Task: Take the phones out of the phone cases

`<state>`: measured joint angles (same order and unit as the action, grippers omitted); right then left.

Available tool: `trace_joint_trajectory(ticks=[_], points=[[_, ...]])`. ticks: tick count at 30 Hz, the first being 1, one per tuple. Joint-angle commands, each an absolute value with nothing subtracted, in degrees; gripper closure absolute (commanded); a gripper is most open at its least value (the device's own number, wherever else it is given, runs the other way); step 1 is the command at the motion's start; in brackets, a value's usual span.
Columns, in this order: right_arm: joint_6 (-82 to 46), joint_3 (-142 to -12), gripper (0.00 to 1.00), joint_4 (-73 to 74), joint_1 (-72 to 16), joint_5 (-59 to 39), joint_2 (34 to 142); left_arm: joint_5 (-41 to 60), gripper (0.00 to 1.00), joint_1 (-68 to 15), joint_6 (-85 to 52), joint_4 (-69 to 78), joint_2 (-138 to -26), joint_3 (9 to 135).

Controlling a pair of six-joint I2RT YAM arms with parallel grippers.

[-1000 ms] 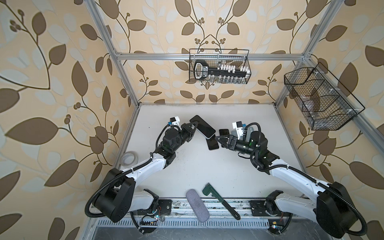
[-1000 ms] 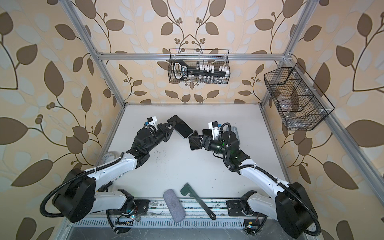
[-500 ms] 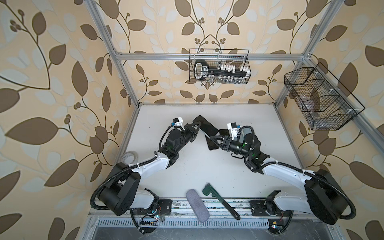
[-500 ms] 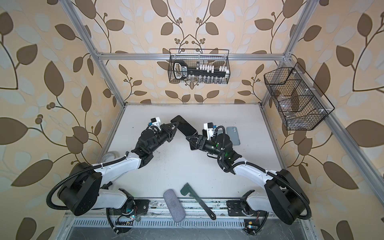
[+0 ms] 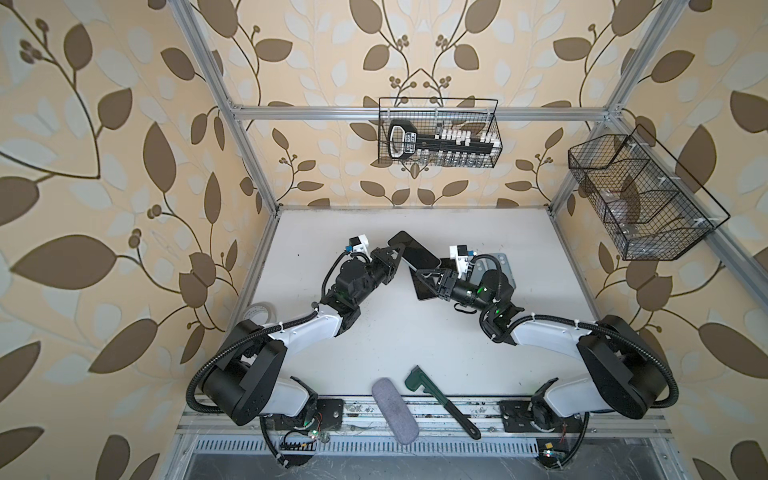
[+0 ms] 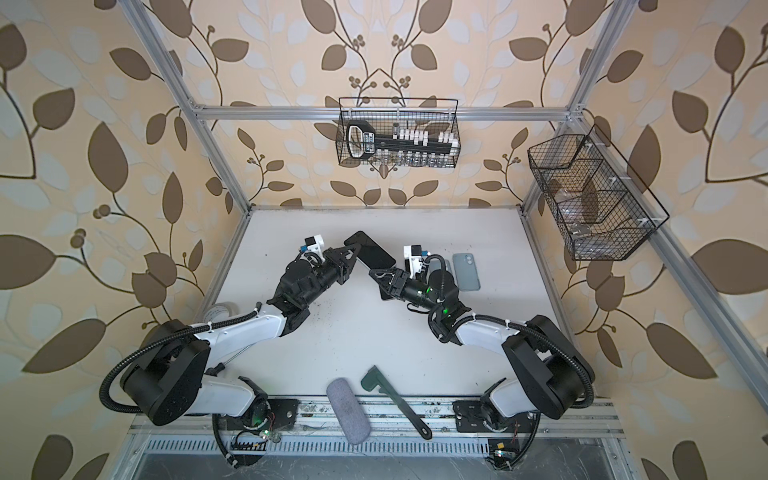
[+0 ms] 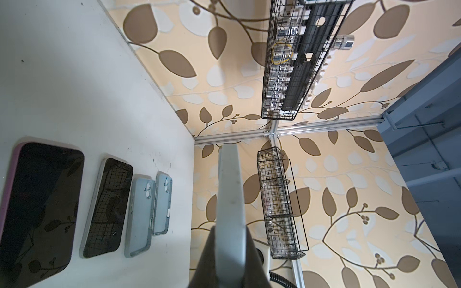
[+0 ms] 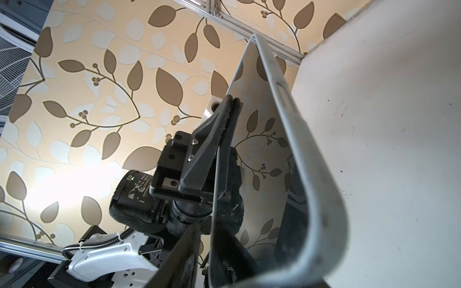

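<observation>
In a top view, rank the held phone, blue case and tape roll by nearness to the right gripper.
1. held phone, raised beside the right gripper
2. blue case, flat to its right
3. tape roll, far left edge

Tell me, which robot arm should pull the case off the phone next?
Probably the right. The left gripper is shut on the phone, holding it up off the table. The right gripper sits at the phone's free end, well placed to grab the case.
</observation>
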<state>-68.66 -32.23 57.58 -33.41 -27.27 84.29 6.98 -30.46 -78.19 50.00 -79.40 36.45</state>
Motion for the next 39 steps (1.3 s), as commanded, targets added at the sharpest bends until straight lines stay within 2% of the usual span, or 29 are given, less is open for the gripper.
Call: trace_joint_trajectory(ticks=[1,9,15,39], points=[[-71.8,-31.7,0.56,64.6,-33.9,-28.2,85.8,5.9,1.0,-31.1,-78.9,58.0,-78.7,37.9],[-73.0,-30.3,0.67,67.1,-33.8,-28.2,85.3,5.4,1.0,-31.0,-77.6,57.1,-77.5,37.8],[-73.2,-29.0,0.71,67.2,-33.9,-27.9,83.8,4.6,1.0,-31.0,-76.0,54.9,-75.8,38.1],[-76.6,-30.5,0.71,75.0,-35.3,-27.2,89.7,5.8,1.0,-31.0,-77.2,56.6,-76.8,38.4]])
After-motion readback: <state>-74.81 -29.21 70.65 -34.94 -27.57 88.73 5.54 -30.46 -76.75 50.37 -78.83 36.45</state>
